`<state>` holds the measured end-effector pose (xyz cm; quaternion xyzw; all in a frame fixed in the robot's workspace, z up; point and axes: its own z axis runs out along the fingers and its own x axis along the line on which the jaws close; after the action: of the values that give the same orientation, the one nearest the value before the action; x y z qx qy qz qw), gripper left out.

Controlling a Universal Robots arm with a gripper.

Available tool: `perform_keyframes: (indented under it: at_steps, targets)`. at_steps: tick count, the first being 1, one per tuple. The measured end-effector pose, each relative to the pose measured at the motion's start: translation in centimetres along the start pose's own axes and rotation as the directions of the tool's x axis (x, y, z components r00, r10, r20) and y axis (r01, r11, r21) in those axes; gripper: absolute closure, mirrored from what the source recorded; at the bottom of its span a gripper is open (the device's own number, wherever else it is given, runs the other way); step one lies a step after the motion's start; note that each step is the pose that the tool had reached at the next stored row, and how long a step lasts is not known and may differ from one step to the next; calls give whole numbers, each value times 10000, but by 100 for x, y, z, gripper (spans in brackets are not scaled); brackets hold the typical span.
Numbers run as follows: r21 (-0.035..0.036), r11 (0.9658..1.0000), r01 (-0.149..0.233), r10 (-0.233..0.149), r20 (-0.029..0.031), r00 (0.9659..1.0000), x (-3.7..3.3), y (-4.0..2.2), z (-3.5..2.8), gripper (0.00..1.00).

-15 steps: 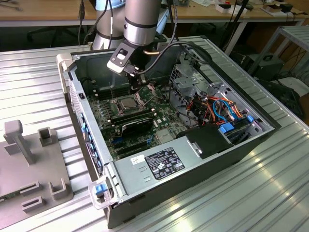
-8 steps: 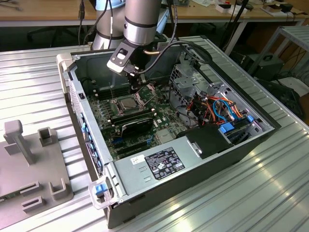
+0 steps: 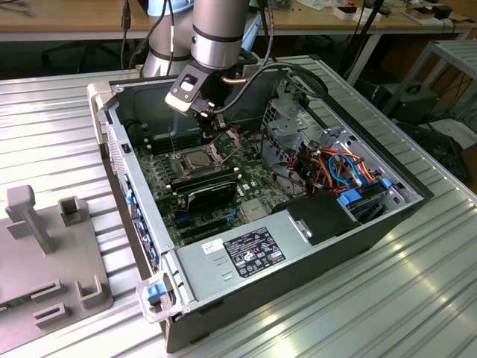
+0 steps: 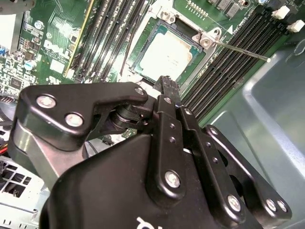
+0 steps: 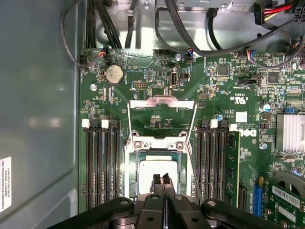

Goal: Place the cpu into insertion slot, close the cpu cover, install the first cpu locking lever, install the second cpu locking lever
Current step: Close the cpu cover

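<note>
The cpu lies flat in the insertion slot, its pale metal face up; it also shows in the second wrist view and in the exterior view. The cpu cover is swung open, away from the socket, on its hinge. A thin locking lever stands raised beside the slot. My gripper hovers just above the cpu's near edge, shut, with nothing between its fingers; it also appears in the second wrist view and the exterior view.
Long black memory slots flank the socket on both sides, one holding a green module. Cables and a drive cage fill the case toward the exterior view's right. The power supply sits in front. A grey fixture stands outside the case.
</note>
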<state>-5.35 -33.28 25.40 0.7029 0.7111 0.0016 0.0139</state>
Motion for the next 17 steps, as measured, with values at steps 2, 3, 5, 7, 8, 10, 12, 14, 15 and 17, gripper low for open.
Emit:
perform_keyframes:
  at_steps: [2,3,5,7,8,10,12,14,15,17]
  targets:
    - [-3,10000,-2,2,-2,10000,-1,74,6,89]
    - [-2,10000,0,0,-3,10000,-1,99,9,89]
    - [-2,10000,-2,2,-3,10000,-2,181,18,89]
    - [-2,10000,-2,2,-2,10000,0,270,28,89]
    - [-2,10000,-2,2,-3,10000,0,299,32,89]
    - [-2,10000,-1,1,-2,10000,0,359,41,89]
    - [-2,10000,0,0,-2,10000,-1,436,44,89]
    - [1,10000,-1,1,-1,10000,0,493,39,89]
    - [3,10000,-1,1,-1,10000,0,506,26,89]
    - [3,10000,-1,1,-1,10000,1,529,-23,89]
